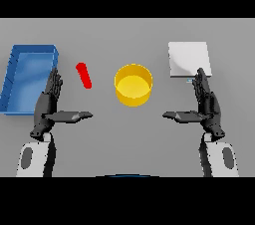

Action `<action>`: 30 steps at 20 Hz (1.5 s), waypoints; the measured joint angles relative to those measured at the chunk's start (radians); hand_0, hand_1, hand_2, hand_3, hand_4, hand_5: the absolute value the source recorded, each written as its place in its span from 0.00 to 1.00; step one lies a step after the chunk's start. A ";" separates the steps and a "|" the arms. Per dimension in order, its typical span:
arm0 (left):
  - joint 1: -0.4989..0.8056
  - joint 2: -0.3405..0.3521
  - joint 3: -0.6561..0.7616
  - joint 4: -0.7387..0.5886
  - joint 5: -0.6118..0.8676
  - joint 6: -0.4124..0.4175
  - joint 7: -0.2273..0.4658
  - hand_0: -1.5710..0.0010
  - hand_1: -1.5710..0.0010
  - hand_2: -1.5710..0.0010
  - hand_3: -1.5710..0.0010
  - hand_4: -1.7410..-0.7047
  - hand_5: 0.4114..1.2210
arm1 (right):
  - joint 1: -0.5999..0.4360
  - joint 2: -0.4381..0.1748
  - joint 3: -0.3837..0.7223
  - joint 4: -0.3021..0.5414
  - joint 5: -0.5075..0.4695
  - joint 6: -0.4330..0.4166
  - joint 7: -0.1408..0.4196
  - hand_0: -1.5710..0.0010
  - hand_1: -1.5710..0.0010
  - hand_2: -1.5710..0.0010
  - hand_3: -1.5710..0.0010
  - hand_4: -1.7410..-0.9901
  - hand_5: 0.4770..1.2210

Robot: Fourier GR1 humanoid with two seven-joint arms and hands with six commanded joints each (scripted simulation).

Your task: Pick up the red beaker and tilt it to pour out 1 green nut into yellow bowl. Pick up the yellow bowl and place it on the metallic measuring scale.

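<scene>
The red beaker [84, 75] is a slim red shape on the table, left of centre, leaning toward the lower right. The yellow bowl [133, 84] stands in the middle, its inside showing only yellow. The metallic measuring scale [188, 58] is a pale square slab at the upper right. My left hand [49, 104] rests open at the lower left, fingers straight and thumb pointing inward, a little below and left of the beaker. My right hand [206, 103] mirrors it at the lower right, open, its fingertips just below the scale's near edge. Neither hand touches anything.
A blue tray [15, 77] with raised walls lies at the far left, close beside my left hand's fingers.
</scene>
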 measured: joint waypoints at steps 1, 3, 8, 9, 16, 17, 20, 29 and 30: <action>-0.001 0.002 0.002 0.001 0.002 0.000 0.001 1.00 1.00 1.00 1.00 0.62 0.26 | 0.000 0.002 0.002 0.000 0.001 -0.002 0.000 1.00 1.00 1.00 1.00 0.82 0.25; -0.005 0.007 0.007 0.004 0.006 -0.002 0.002 1.00 1.00 1.00 1.00 0.62 0.26 | 0.000 0.008 0.007 -0.001 0.006 -0.005 0.000 1.00 1.00 1.00 1.00 0.82 0.25; 0.070 0.042 -0.042 -0.060 -0.070 -0.008 -0.061 1.00 1.00 1.00 1.00 0.62 0.26 | 0.061 -0.022 0.105 -0.047 0.199 -0.053 -0.137 1.00 1.00 1.00 1.00 0.82 0.25; 0.093 0.040 -0.065 -0.088 -0.099 0.000 -0.061 1.00 1.00 1.00 1.00 0.63 0.25 | 0.088 -0.024 0.136 -0.077 0.249 -0.066 -0.154 1.00 1.00 1.00 1.00 0.82 0.25; 0.062 0.054 -0.087 -0.077 -0.156 0.015 0.022 1.00 1.00 1.00 1.00 0.62 0.25 | 0.106 -0.025 0.153 -0.110 0.281 -0.072 -0.101 1.00 1.00 1.00 1.00 0.82 0.23; 0.050 0.042 -0.096 -0.061 -0.168 0.021 0.010 1.00 1.00 1.00 1.00 0.61 0.26 | 0.100 -0.025 0.154 -0.110 0.289 -0.079 -0.091 1.00 1.00 1.00 1.00 0.81 0.23; -0.040 0.038 -0.080 0.033 -0.178 0.035 -0.013 1.00 1.00 1.00 1.00 0.58 0.28 | 0.097 -0.027 0.146 -0.125 0.263 -0.066 -0.101 1.00 1.00 1.00 1.00 0.76 0.24; -0.270 0.032 0.001 0.353 -0.176 0.076 -0.098 1.00 1.00 1.00 1.00 0.54 0.28 | 0.107 -0.027 0.137 -0.117 0.238 -0.052 -0.114 1.00 1.00 1.00 1.00 0.67 0.26; -0.288 0.029 0.006 0.378 -0.174 0.078 -0.110 1.00 1.00 1.00 1.00 0.54 0.27 | 0.095 -0.024 0.137 -0.115 0.238 -0.054 -0.106 1.00 1.00 1.00 1.00 0.66 0.26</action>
